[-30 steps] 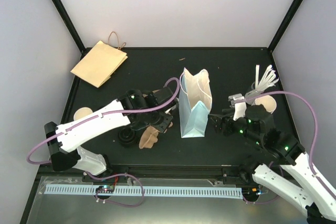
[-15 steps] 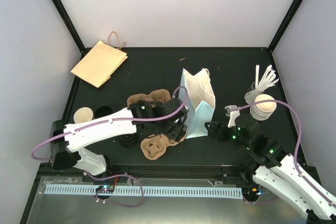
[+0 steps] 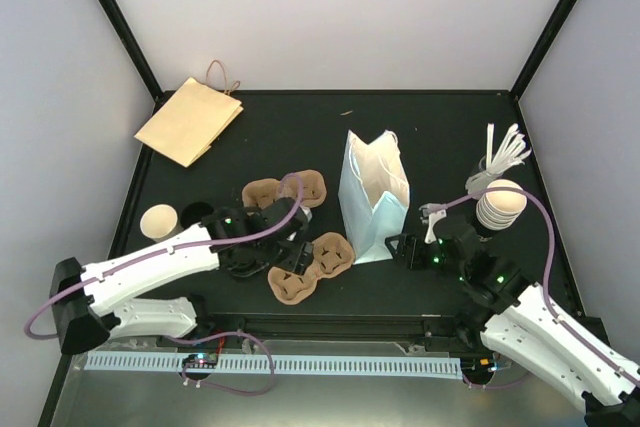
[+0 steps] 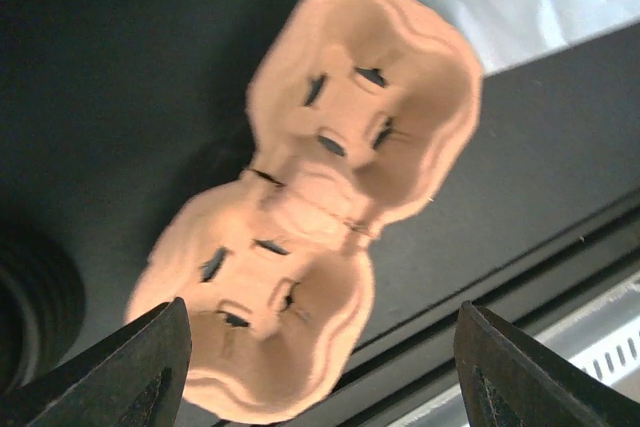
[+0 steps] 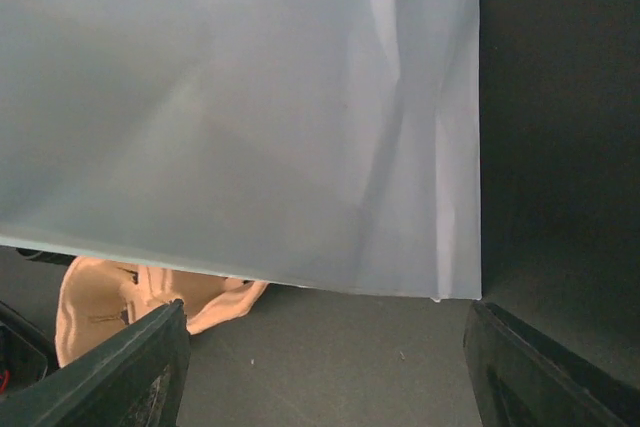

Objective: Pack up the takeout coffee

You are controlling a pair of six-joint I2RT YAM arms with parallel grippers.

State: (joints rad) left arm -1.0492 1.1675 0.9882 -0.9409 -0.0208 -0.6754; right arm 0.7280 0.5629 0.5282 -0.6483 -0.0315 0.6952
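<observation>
No lidded takeout coffee shows in these frames; it is hidden or out of view. A pale blue-white paper bag [image 3: 372, 197] stands open mid-table and fills the right wrist view [image 5: 250, 117]. A brown two-cup carrier [image 3: 312, 267] lies flat just left of the bag's base. My left gripper [image 3: 292, 253] hovers open over the carrier [image 4: 320, 197] without touching it, its dark fingertips [image 4: 150, 367] spread wide. My right gripper [image 3: 399, 247] is open at the bag's right lower corner, nothing between its fingers [image 5: 540, 367]. The table surface shows under the right gripper [image 5: 325, 377].
A second brown carrier [image 3: 285, 192] lies behind the left arm. An open lidless cup [image 3: 158, 220] and a dark round thing [image 3: 197, 212] sit far left. Stacked white cups [image 3: 500, 204] and white sticks [image 3: 503, 152] stand right. A flat brown bag [image 3: 190, 119] lies back left. Black lids [image 4: 30, 297] sit beside the carrier.
My left gripper has opened and let go of the carrier, which now lies flat by the bag, and the arm has drawn back leftward. The right gripper has shifted left toward the bag's base.
</observation>
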